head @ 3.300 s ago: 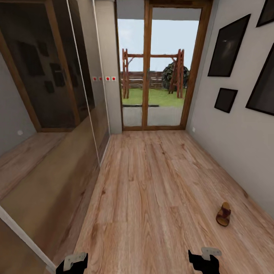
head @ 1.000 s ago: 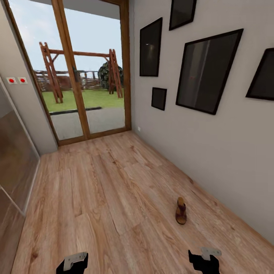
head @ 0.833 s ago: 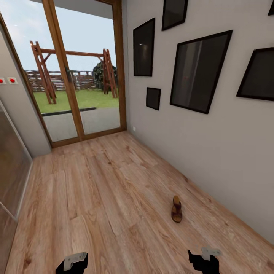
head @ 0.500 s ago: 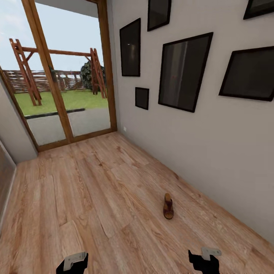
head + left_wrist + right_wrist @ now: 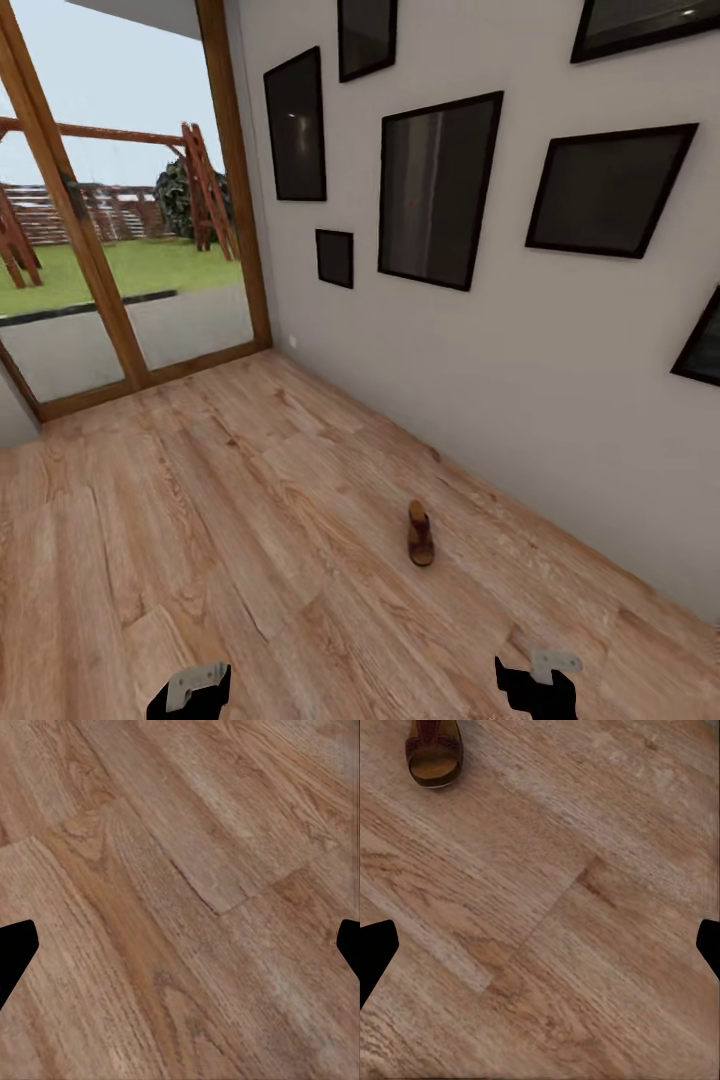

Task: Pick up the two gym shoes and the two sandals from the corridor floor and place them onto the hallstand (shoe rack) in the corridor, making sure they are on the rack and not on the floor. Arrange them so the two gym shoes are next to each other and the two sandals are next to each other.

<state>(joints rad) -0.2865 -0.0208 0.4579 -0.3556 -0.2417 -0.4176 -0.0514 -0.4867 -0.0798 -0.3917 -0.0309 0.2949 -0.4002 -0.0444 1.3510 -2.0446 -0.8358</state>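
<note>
One dark-brown sandal (image 5: 420, 535) lies flat on the wood-plank corridor floor (image 5: 250, 520), a short way out from the grey wall on the right. Part of the same sandal (image 5: 433, 751) appears in the right wrist view. My right gripper (image 5: 535, 690) hangs low at the head view's bottom edge, nearer to me than the sandal; my left gripper (image 5: 190, 692) hangs at the bottom left. In both wrist views the fingertips stand wide apart with bare floor between them. The gym shoes, the other sandal and the hallstand are out of view.
A grey wall (image 5: 560, 400) with several dark framed pictures (image 5: 435, 190) runs along the right. A wood-framed glass door (image 5: 110, 250) to a garden closes the corridor's far end on the left.
The whole picture has swung right: the door and the sandal slid leftward in frame and more pictured wall came in. Both grippers hold the same places in the frame.
</note>
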